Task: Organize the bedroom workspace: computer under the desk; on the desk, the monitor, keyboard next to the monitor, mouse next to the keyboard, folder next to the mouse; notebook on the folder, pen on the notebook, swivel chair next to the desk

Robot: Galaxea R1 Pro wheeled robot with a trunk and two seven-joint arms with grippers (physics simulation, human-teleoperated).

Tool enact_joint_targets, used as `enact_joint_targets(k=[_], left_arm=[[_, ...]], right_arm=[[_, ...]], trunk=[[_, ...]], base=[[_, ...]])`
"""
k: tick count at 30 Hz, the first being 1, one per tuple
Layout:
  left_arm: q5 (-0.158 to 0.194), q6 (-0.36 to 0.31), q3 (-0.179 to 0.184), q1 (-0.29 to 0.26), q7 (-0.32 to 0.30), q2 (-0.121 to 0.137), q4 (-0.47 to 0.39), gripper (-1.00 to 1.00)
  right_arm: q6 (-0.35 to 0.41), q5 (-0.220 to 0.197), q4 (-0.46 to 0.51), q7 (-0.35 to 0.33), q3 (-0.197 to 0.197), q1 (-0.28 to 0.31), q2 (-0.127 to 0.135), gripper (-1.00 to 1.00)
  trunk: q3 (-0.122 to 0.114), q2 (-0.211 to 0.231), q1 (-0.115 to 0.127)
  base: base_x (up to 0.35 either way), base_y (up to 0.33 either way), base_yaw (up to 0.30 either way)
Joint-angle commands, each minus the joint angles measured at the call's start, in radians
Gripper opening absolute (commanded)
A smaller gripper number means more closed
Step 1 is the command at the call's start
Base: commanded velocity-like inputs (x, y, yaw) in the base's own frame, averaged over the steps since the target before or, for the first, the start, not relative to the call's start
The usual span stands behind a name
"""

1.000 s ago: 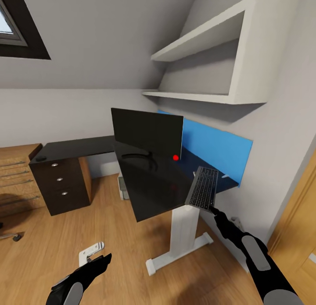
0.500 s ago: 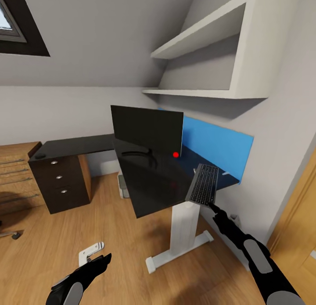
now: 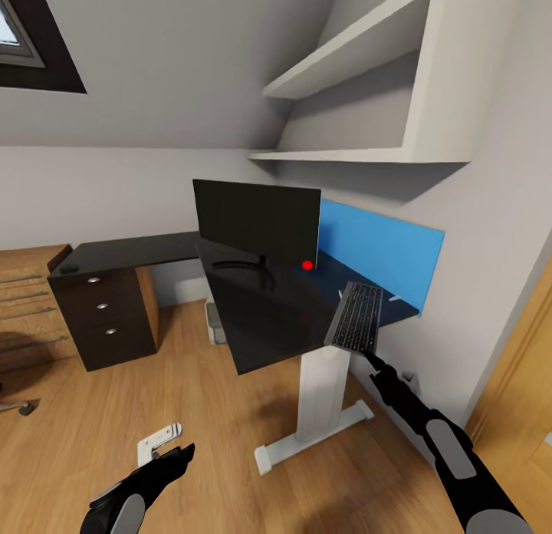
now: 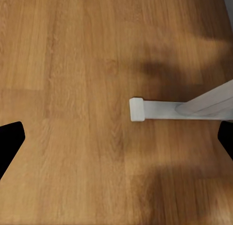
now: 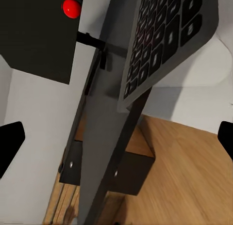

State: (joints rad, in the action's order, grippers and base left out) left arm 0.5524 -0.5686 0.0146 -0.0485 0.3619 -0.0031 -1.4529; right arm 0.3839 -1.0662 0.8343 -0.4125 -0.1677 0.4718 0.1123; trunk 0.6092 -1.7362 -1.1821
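**Q:** How does the keyboard (image 3: 355,327) lie?

**Me:** My right gripper (image 3: 373,363) is open just off its near end, not holding it; the keyboard juts out over the desk (image 3: 264,319) edge, already lying flat. I judge it should go beside the monitor (image 3: 257,221), which stands on the desk further in.

**Q:** And your other hand?

**Me:** My left gripper (image 3: 175,456) hangs low over the wooden floor (image 4: 77,65), fingers apart, carrying nothing.

**Q:** The surroundings?

**Me:** The desk top is glossy black; a blue panel (image 3: 383,250) lines the wall behind it, white shelves (image 3: 360,154) above.
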Motion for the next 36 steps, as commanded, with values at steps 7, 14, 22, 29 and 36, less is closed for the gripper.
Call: enact_joint_targets(k=[7,14,22,29,36], left_arm=[[0.011,-0.002,0.001,-0.001,0.009,0.0,-0.001,1.0],[0.011,-0.002,0.001,-0.001,0.009,0.0,-0.001,1.0],[0.01,-0.003,0.001,-0.001,0.009,0.0,-0.001,1.0],[0.01,-0.004,0.001,-0.001,0.007,0.002,0.0,1.0],[0.011,-0.004,0.001,-0.001,0.004,0.003,0.004,1.0]], right_arm=[[0.009,-0.007,0.0,-0.028,-0.001,0.001,0.003,1.0],[0.007,-0.005,0.0,-0.03,-0.002,0.001,0.006,1.0],[0.0,-0.006,0.0,-0.025,-0.004,0.001,0.001,1.0],[-0.017,-0.011,-0.002,-0.006,-0.003,0.001,-0.001,1.0],[-0.021,-0.029,-0.003,0.025,-0.004,0.001,-0.006,1.0]], trunk=[[0.023,-0.05,-0.027],[0.045,-0.099,-0.054],[0.061,-0.134,-0.073],[0.061,-0.134,-0.073],[0.061,-0.134,-0.073]], base=[[0.0,0.0,0.0],[0.0,0.0,0.0],[0.0,0.0,0.0],[0.0,0.0,0.0],[0.128,0.009,0.0]])
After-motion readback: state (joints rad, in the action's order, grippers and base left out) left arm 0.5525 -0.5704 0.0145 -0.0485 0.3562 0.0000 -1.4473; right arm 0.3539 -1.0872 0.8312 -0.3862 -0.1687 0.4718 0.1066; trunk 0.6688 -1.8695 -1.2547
